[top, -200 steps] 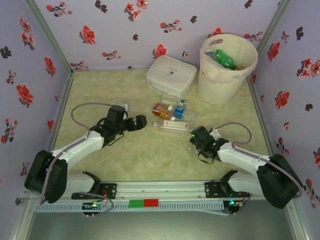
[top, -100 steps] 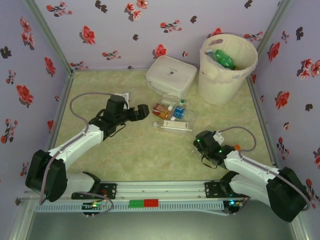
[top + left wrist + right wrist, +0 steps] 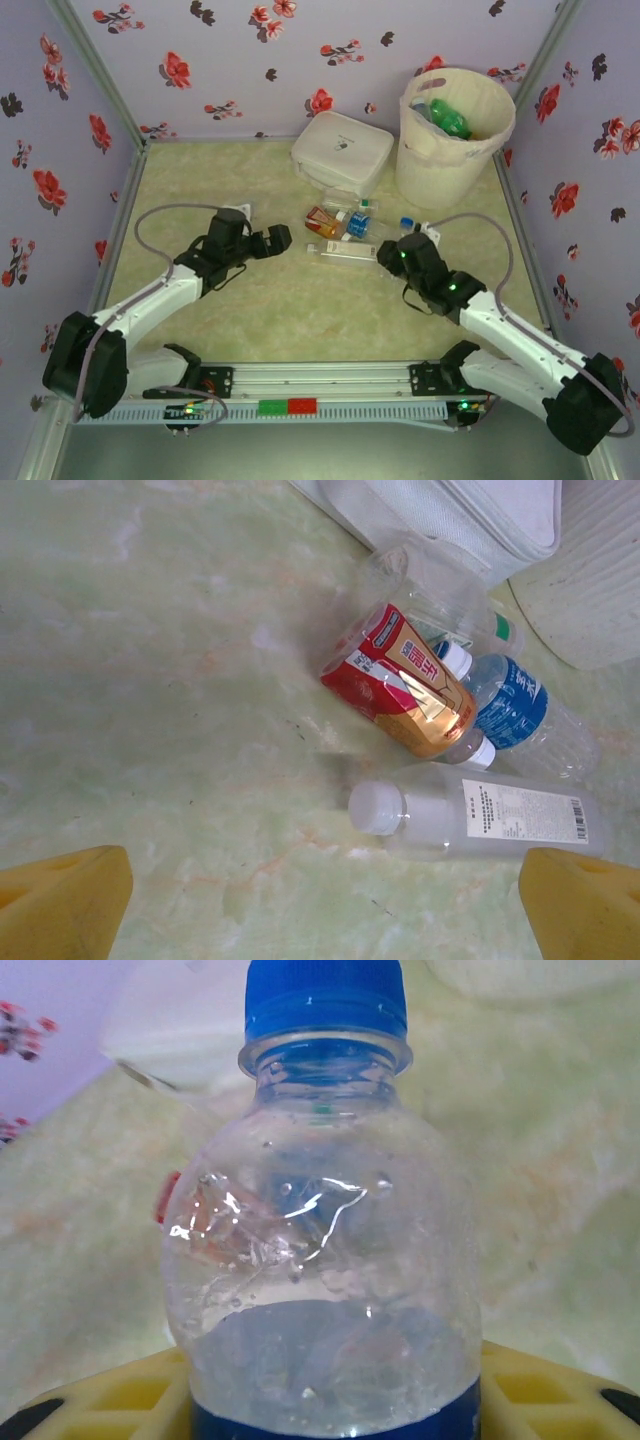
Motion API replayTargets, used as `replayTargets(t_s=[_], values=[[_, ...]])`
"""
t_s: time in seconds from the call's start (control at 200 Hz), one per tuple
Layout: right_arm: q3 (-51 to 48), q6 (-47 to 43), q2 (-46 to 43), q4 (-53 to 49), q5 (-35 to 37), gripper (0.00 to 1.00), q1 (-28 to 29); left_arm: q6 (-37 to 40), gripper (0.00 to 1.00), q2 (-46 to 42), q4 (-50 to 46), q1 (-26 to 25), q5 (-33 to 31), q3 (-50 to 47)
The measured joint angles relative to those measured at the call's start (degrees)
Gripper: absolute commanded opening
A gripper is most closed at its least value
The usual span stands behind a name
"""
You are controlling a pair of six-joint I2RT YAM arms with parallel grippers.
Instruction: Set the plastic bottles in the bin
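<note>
My right gripper (image 3: 404, 240) is shut on a clear plastic bottle (image 3: 320, 1260) with a blue cap (image 3: 407, 222) and a blue label, held upright between the yellow fingers (image 3: 90, 1400). Three more plastic bottles lie grouped on the table: a red-and-gold-labelled one (image 3: 405, 685), a blue-labelled one (image 3: 515, 700) and a clear white-capped one (image 3: 470, 815). My left gripper (image 3: 281, 241) hangs open just left of that group, its yellow fingertips (image 3: 60, 905) wide apart with nothing between them. The cream bin (image 3: 440, 165) stands at the back right with a green bottle (image 3: 450, 117) inside.
A flat white case (image 3: 340, 150) lies behind the bottle group, left of the bin. A fourth clear bottle with a green cap (image 3: 440, 590) rests against the case. Flowered walls close in the table on three sides.
The right jaws closed on the blue-capped bottle and the right arm carried it up and forward, to beside the bottle group. The left gripper swung slightly back and forth, still open.
</note>
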Motion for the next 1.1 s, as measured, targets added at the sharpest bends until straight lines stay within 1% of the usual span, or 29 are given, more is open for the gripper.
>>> replayTargets(t_s=[0.12,0.215,0.385,0.53,0.64,0.745,0.85,0.985,1.1], values=[[6.8,-5.92,1.44,-0.31,-0.83,0.34,-2.49,-0.42,1.0,-1.55,-0.04,0.0,-0.74,-0.57],[12.15,-10.34,3.34,-0.37,-2.56,0.34,-5.75,-0.83,1.0,-2.14,0.22,0.0,-1.33,-1.25],[23.93,-15.98,10.38,0.44,-7.45,0.34,-15.52,-1.77,1.0,-2.16,0.39,0.0,-1.73,-2.38],[36.0,-17.44,18.67,2.12,-11.5,0.35,-24.39,-1.9,1.0,-2.29,0.35,0.0,-1.75,-2.49],[45.55,-17.49,25.68,4.09,-13.42,0.36,-29.16,-1.9,1.0,-3.37,0.39,0.0,-1.77,-2.91],[52.28,-17.14,31.8,5.4,-13.92,0.36,-32.06,-1.92,1.0,-4.72,0.35,0.02,-2.19,-4.04],[57.16,-17.09,37.7,6.19,-13.88,0.37,-33.77,-1.95,1.0,-5.7,-0.07,0.24,-2.49,-5.03],[61.57,-17.18,44.22,5.73,-13.46,0.37,-34.95,-1.92,1.0,-7.91,-0.87,0.81,-3.43,-5.55],[64.11,-17.31,48.35,4.61,-13.4,0.39,-35.47,-1.92,1.0,-10.99,-2.12,1.46,-4.57,-6.08]])
